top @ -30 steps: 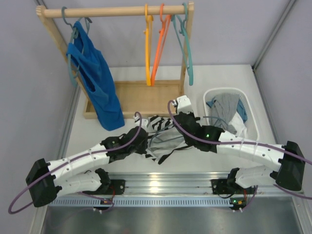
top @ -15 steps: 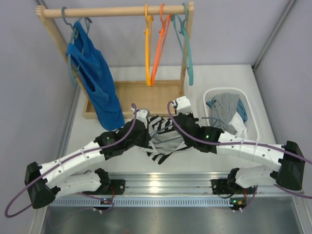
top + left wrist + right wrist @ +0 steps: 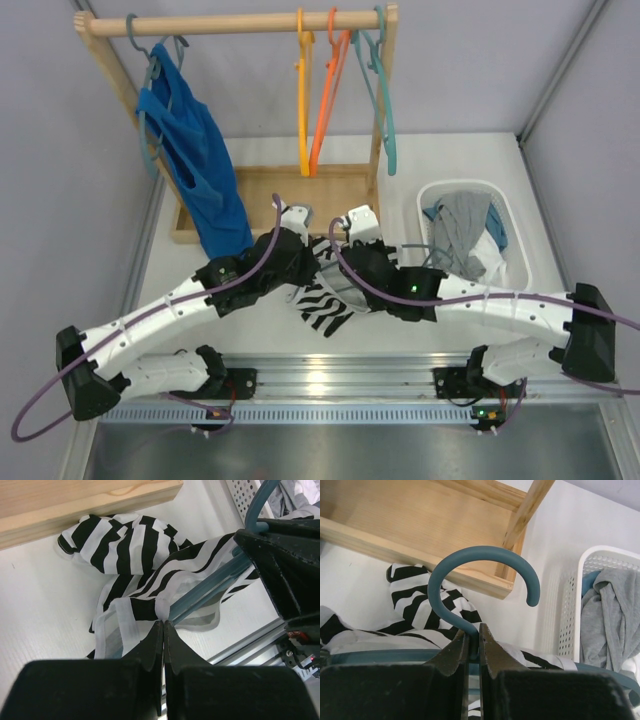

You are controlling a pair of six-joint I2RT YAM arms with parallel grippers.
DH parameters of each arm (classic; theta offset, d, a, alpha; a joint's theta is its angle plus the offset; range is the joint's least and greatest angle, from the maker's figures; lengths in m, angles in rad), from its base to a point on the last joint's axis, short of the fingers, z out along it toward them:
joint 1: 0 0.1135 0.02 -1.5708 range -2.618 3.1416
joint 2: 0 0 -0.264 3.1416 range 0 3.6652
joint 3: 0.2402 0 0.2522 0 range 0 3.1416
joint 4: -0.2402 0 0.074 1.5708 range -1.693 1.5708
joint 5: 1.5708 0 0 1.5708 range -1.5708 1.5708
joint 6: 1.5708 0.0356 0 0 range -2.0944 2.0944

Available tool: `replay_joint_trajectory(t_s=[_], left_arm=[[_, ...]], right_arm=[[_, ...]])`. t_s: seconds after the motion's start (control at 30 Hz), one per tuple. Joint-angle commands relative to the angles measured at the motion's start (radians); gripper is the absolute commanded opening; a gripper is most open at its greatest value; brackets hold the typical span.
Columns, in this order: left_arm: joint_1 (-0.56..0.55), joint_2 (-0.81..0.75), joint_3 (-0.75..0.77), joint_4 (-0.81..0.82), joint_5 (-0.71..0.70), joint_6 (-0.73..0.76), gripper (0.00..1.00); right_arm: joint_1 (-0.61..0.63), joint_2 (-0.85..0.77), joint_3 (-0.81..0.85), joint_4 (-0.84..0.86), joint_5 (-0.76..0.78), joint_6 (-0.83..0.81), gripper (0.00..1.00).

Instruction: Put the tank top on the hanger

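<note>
Soft black-and-white striped tank top (image 3: 125, 545) lies bunched on the white surface (image 3: 45, 595), against the wooden rack base (image 3: 75, 505). The thin slate-blue plastic hanger (image 3: 485, 551) is gripped at its neck by the right hand (image 3: 472, 630), and one hanger arm appears threaded under the fabric. The left hand (image 3: 163, 623) is clenched on the white edging. Dressing is judged partly done.

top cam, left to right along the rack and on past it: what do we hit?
blue top → yellow hanger → orange hanger → teal hangers → white basket
</note>
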Motion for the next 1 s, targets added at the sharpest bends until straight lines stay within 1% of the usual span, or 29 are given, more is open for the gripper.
replay_joint_trajectory(t_s=[0.0,0.27,0.33,0.4,0.6,0.8,0.97], left_arm=[[-0.002,0.005,0.043,0.051,-0.013,0.01,0.0],[-0.002,-0.004,0.064,0.086,-0.003,-0.017,0.0],[-0.002,-0.02,0.063,0.085,-0.01,-0.031,0.0],[-0.002,-0.037,0.057,0.082,-0.023,-0.057,0.0],[-0.002,-0.088,0.032,0.045,-0.048,-0.103,0.0],[-0.002,-0.119,-0.005,0.042,-0.042,-0.119,0.0],[-0.002,-0.111,0.025,0.069,-0.042,-0.114,0.0]], right_arm=[[0.036,0.003,0.057,0.038,0.051,0.02,0.0],[0.063,-0.018,0.058,0.065,0.061,0.039,0.0],[0.064,-0.018,0.06,0.073,0.083,0.051,0.0],[0.067,-0.001,0.084,0.041,0.13,0.075,0.0],[0.066,0.02,0.127,0.015,0.189,0.074,0.0],[0.064,0.011,0.126,0.027,0.186,0.068,0.0],[0.081,0.054,0.161,0.006,0.187,0.089,0.0]])
